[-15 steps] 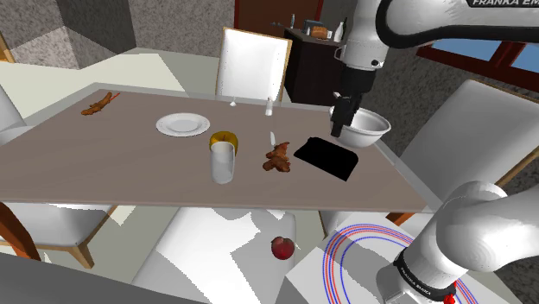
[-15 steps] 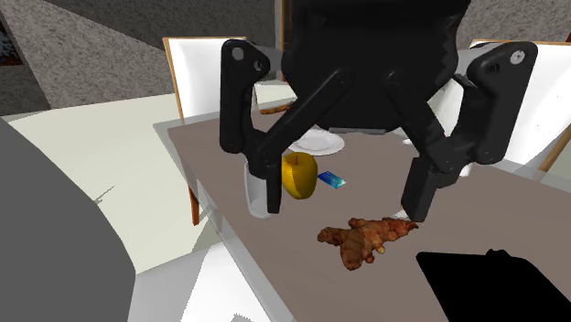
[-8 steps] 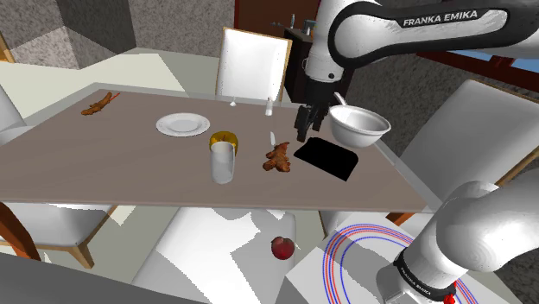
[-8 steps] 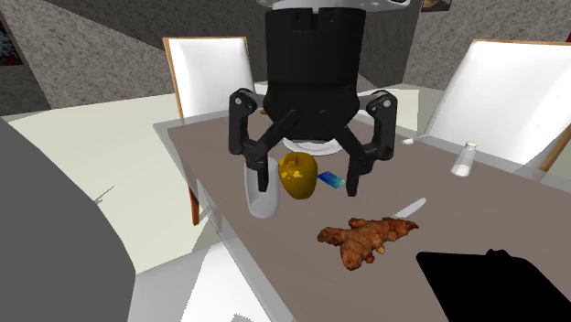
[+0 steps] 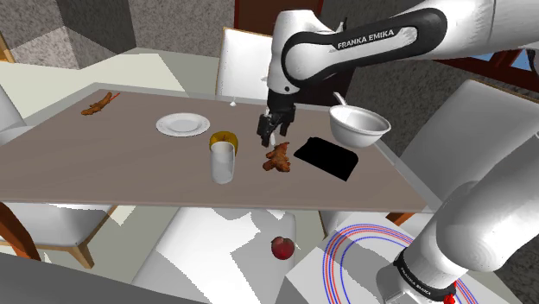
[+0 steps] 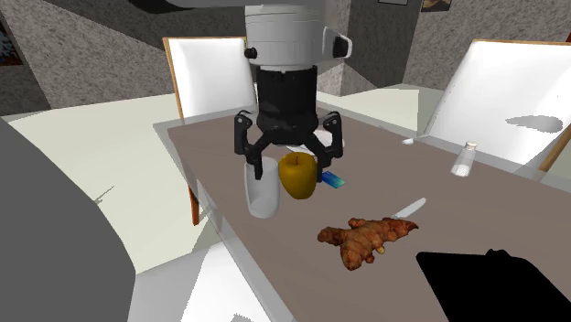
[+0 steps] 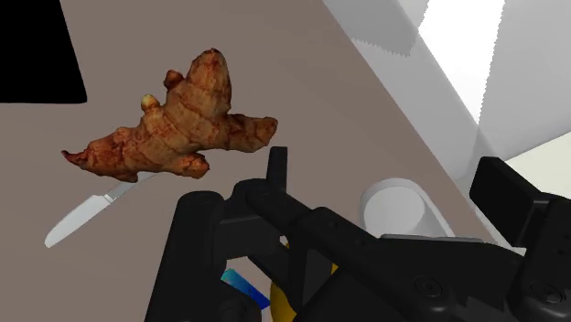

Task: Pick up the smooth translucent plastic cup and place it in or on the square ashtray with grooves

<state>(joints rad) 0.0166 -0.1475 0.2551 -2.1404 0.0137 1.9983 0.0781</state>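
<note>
I read the ginger root (image 7: pixel 174 128) as rough, knobbly and matt brown. The knife (image 7: pixel 87 212) just beside it looks smooth and pale, like metal. Near it, the cup (image 5: pixel 223 162) is smooth pale grey. The table (image 5: pixel 104 164) under it is matt grey-brown, and the ashtray (image 5: pixel 327 158) is flat matt black.

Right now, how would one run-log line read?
gripper: open, over table | cup: upright, not held | ashtray: nothing on it

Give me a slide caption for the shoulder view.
Open black gripper hangs over the brown table near a ginger root and a pale cup.
</note>
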